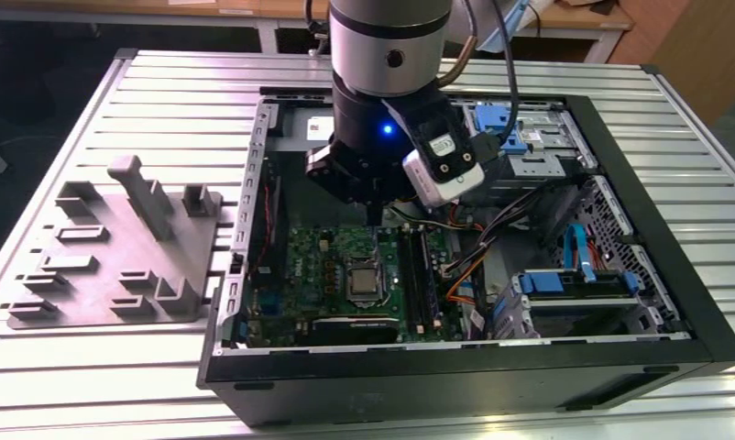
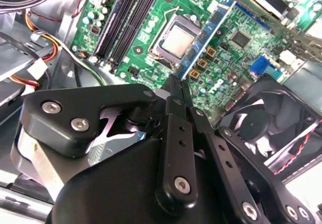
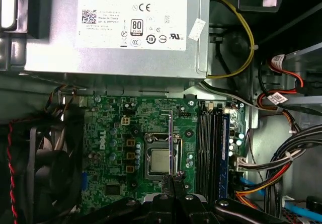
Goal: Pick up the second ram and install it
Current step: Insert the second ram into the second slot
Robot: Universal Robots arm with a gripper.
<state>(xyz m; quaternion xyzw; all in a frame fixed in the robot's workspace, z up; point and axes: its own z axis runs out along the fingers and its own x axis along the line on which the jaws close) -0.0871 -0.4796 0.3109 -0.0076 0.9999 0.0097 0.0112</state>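
My gripper hangs inside the open computer case, over the green motherboard. Its fingers are shut on the second ram, a narrow blue-green stick with small chips that reaches out from my gripper. In the first wrist view the second ram shows edge-on above the CPU socket, running out from the gripper. The long black slots lie beside the socket, to the exterior view's right of my fingers. One blue stick sits seated in them.
A silver power supply lies beyond the board, and a black fan stands at its side. Bundled cables and blue-tabbed drive bays crowd the case's other half. A grey fixture rests on the slatted table outside the case.
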